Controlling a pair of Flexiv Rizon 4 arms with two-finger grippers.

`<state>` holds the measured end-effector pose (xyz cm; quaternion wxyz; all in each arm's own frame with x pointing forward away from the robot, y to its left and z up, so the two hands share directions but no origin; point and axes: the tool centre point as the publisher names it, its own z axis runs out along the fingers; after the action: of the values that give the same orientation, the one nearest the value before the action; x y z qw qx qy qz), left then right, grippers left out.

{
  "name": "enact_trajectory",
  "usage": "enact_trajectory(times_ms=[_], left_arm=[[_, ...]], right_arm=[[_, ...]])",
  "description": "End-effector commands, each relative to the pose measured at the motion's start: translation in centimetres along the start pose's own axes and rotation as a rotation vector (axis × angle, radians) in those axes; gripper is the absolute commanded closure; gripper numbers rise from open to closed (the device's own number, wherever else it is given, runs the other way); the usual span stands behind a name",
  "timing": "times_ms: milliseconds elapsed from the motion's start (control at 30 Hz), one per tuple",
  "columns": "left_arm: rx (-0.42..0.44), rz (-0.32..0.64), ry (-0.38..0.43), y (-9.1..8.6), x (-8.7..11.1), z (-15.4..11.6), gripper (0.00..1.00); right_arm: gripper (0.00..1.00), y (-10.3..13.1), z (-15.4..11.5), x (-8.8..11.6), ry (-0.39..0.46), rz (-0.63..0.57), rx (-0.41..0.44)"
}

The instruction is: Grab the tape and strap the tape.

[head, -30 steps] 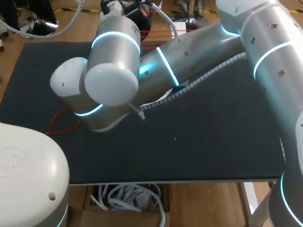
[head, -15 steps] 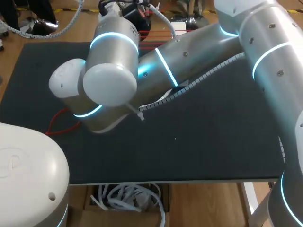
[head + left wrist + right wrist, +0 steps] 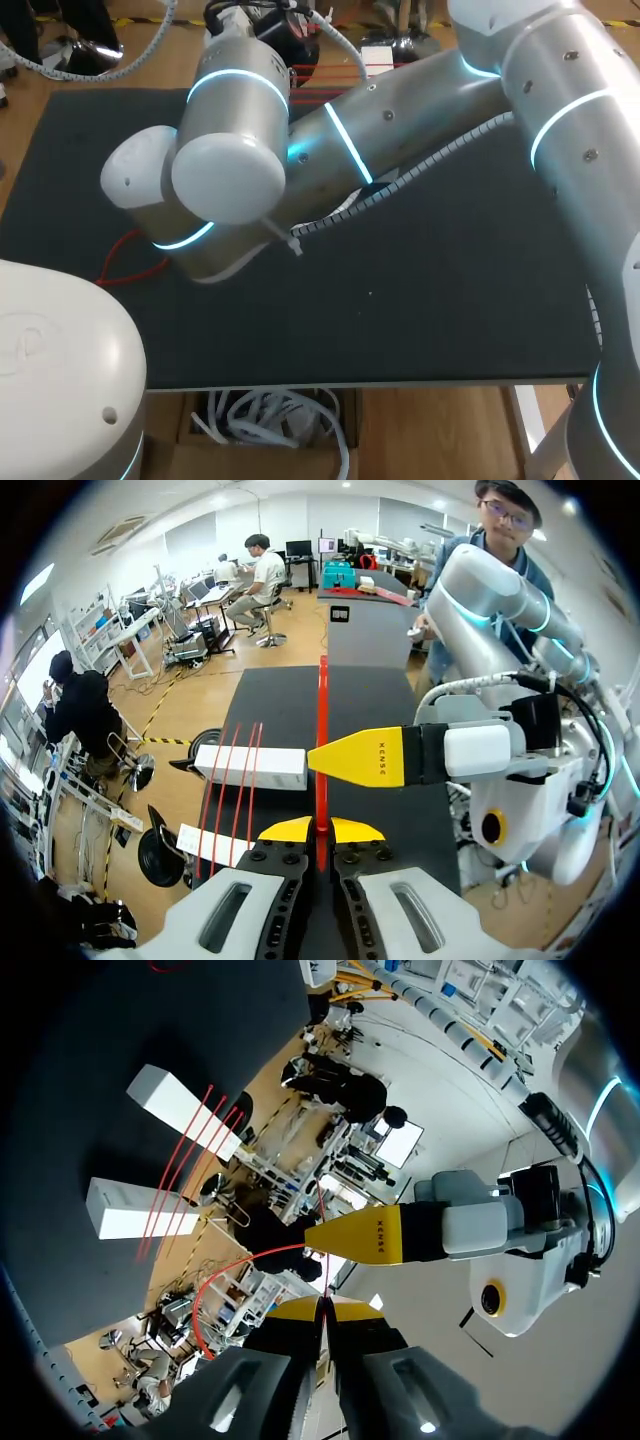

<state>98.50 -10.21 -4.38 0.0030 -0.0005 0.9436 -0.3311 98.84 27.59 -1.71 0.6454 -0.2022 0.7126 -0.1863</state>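
Note:
In the left wrist view my left gripper [image 3: 320, 830] is shut on a thin red tape [image 3: 322, 720] that runs straight ahead over the dark mat. A yellow finger [image 3: 365, 757] of my right gripper crosses just above it. In the right wrist view my right gripper [image 3: 322, 1308] is shut on the same red tape [image 3: 215, 1280], which curves away in a loop, with a left finger [image 3: 360, 1235] close ahead. Several red strands run across two white blocks [image 3: 250, 767] [image 3: 185, 1110]. In the head view my right arm [image 3: 400, 110] hides both grippers at the far edge.
A loose loop of the red tape [image 3: 130, 262] lies on the dark mat [image 3: 430, 290] at the left, partly under my right arm's wrist. Red strands [image 3: 325, 73] show at the mat's far edge. My left arm's white housing [image 3: 60, 370] fills the near left corner.
My right arm's wrist has drifted slightly to the left. Both grippers stay shut on the tape.

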Motion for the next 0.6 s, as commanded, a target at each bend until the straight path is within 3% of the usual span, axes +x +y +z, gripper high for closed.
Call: enact_trajectory(times_ms=[33,367,400,433,467,600], left_arm=[[-0.004,-0.001,0.001,-0.1,0.0,-0.1,1.00],[-0.004,-0.001,0.001,-0.1,0.0,-0.1,1.00],[-0.004,-0.001,0.001,-0.1,0.0,-0.1,1.00],[-0.004,-0.001,0.001,-0.1,0.0,-0.1,1.00],[-0.004,-0.001,0.001,-0.1,0.0,-0.1,1.00],[-0.004,-0.001,0.001,-0.1,0.0,-0.1,1.00]], right_arm=[[1.00,0.2,0.2,-0.2,0.004,-0.002,0.006],[1.00,-0.9,-0.1,-0.4,0.006,0.018,0.023],[0.93,-1.0,-0.2,-0.5,0.008,0.021,0.020],[0.73,-1.0,-0.2,-0.5,0.009,0.022,0.020],[0.62,-1.1,-0.3,-0.5,0.010,0.023,0.019],[0.58,-1.3,-0.6,-0.6,0.018,0.033,0.010]])
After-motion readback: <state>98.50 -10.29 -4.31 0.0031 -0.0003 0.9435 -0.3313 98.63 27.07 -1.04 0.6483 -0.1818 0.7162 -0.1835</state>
